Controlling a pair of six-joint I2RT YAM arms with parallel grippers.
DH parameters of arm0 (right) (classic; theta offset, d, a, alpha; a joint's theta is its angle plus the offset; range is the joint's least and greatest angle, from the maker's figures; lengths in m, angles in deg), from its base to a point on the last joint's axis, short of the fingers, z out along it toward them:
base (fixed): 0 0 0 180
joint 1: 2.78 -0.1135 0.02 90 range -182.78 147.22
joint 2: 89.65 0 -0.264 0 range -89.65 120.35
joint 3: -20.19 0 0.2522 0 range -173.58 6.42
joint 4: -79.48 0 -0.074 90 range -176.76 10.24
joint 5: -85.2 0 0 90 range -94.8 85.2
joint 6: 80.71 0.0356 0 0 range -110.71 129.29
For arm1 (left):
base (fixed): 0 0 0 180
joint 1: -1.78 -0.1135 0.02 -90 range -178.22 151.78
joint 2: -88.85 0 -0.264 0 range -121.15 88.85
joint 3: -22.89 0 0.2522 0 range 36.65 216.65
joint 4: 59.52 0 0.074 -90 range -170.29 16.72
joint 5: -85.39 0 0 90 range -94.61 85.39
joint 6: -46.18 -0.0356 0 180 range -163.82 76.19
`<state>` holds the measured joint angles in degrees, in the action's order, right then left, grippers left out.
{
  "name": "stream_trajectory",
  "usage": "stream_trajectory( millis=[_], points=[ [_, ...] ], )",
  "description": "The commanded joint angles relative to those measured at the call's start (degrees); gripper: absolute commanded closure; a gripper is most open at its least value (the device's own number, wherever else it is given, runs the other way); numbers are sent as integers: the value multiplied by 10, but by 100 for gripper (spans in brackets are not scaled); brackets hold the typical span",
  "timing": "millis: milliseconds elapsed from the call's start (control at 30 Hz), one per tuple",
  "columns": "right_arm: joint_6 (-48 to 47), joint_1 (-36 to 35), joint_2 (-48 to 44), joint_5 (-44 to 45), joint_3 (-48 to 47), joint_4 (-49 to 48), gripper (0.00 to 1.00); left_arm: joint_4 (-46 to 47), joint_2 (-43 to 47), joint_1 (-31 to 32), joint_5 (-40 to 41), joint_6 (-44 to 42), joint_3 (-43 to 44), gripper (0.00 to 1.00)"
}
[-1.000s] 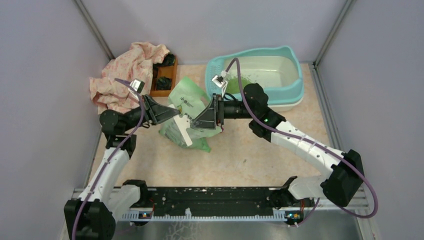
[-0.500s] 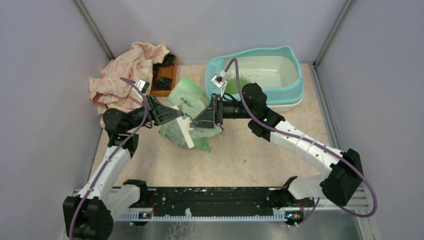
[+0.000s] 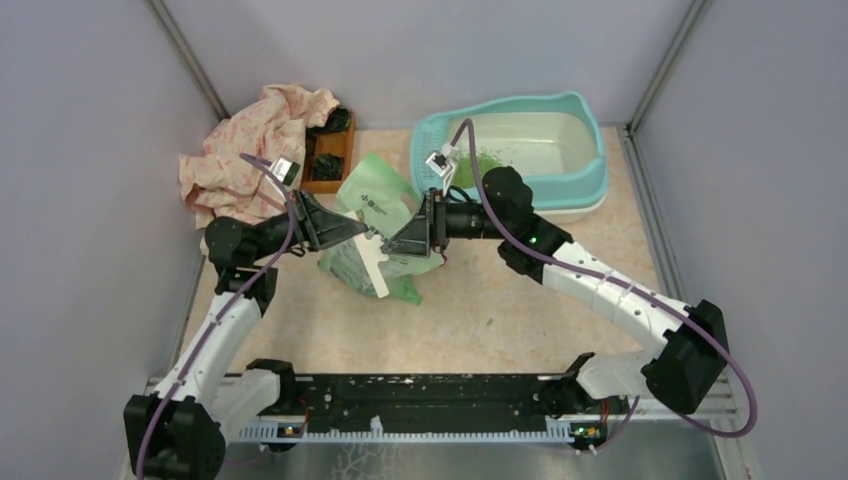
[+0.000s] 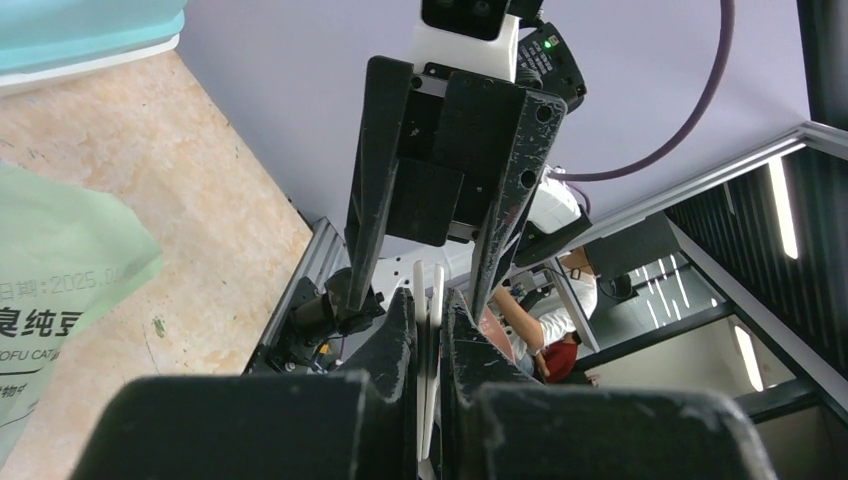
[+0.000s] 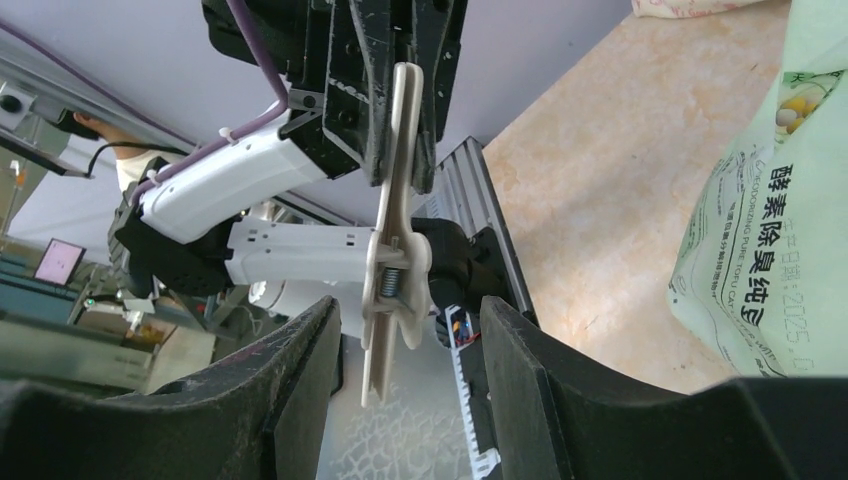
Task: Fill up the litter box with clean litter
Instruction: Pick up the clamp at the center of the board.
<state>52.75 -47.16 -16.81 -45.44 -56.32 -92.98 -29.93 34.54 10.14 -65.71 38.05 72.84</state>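
Litter box (image 3: 560,135), bag (image 3: 372,200), clip (image 5: 392,190): one each

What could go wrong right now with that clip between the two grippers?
The left gripper pinches only the thin end of the white bag clip; the right gripper straddles its spring end with jaws open, so a mistimed release could drop it. The unheld litter bag could be knocked over.

litter box (image 3: 530,101): smooth plastic, slight sheen
clean litter (image 3: 490,160): loose matt granules
bag (image 3: 375,200): thin glossy plastic, crinkled
cloth (image 3: 250,140): soft printed fabric, rumpled
tray (image 3: 322,186): brown wood
clip (image 5: 392,220): cream plastic, metal spring
desk (image 3: 500,310): smooth, mottled beige
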Motion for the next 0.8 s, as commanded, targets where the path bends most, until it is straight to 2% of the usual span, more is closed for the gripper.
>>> stream_trajectory(
  millis=[0,200,333,633,767],
  points=[
    [-6,4,1,2,-15,-26,46,28,8,7,0,8,23,100],
    [12,4,12,-13,-13,-63,48,30,2,13,3,6,25,100],
    [22,4,22,-26,-18,-74,58,30,-1,17,8,1,19,100],
    [23,3,23,-44,-14,-74,69,30,-7,23,16,-5,17,100],
    [23,1,23,-52,-11,-78,68,31,-9,25,19,-7,16,100]
  ],
)
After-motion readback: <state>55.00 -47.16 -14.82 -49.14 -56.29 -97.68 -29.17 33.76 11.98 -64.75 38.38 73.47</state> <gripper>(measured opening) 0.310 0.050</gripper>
